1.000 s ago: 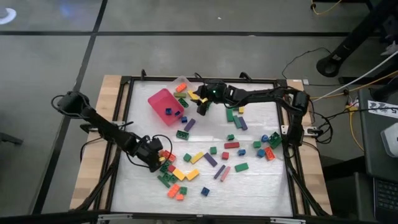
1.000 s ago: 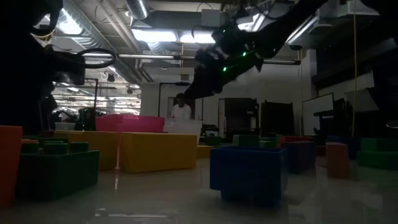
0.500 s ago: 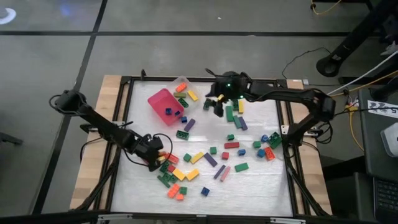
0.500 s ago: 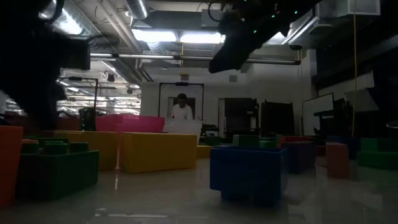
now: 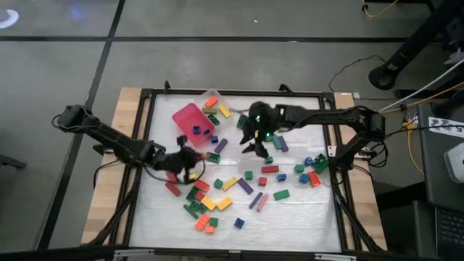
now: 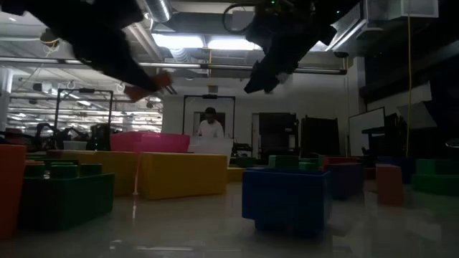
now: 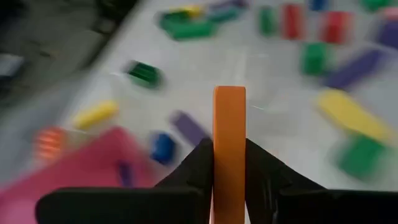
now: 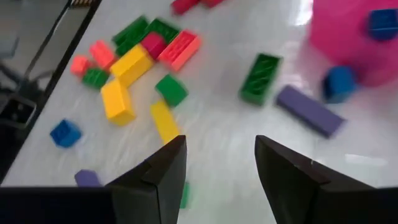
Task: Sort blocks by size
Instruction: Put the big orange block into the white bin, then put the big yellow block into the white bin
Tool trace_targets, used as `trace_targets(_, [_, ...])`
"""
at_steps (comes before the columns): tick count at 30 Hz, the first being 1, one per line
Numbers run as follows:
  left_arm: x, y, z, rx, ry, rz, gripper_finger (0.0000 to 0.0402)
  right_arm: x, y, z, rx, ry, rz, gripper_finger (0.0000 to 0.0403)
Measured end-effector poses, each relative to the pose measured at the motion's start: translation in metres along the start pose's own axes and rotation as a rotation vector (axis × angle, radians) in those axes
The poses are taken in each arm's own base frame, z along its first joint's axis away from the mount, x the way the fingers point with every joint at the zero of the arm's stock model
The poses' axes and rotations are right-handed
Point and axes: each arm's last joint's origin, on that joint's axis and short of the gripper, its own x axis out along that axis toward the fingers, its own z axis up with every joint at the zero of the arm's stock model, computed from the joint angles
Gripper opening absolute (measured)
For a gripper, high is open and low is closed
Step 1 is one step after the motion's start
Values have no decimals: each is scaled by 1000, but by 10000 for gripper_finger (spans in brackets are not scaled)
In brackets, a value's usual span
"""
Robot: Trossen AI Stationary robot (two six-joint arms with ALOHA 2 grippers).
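Since a second ago, both arms have shifted: the left gripper point(image 5: 190, 161) has lifted clear of the brick pile and travels toward the pink square tray point(image 5: 187, 117), jaws clamped on a long orange studded bar point(image 7: 229, 146); the right gripper point(image 5: 254, 138) has swung from the clear plastic tray point(image 5: 211, 95) to mid-table, fingers apart, empty. To finish well, carry the bar high and release over the correct tray. Loose blocks point(image 5: 230, 183) lie scattered below; a purple bar point(image 5: 220, 146) and green brick point(image 5: 213, 156) lie near the pink tray.
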Motion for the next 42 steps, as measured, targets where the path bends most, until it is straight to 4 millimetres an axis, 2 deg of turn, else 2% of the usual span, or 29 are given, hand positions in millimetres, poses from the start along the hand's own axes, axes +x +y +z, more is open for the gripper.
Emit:
trace_targets(3, [14,22,7,-20,-18,101,47,20,13,-3,-66,54,2,191])
trace_targets(7, [32,56,13,-142,-41,211,39,47,27,-9,-133,132,-32,191])
trace_targets(13, [52,108,15,-307,-93,200,58,80,42,-18,-206,192,-76,191])
trace_targets(18, [71,136,9,-377,-126,210,59,103,48,-22,-238,185,-63,191])
trace_targets(25, [100,156,-3,-417,-146,286,59,118,52,-28,-253,189,-48,191])
trace_targets(32, [121,166,-18,-447,-118,328,104,119,53,-27,-260,176,-46,191])
trace_targets(38, [128,166,-26,-448,-77,330,151,123,52,-28,-259,168,-44,191])
trace_targets(42, [128,166,-25,-448,-82,330,163,131,50,-28,-266,143,-43,191])
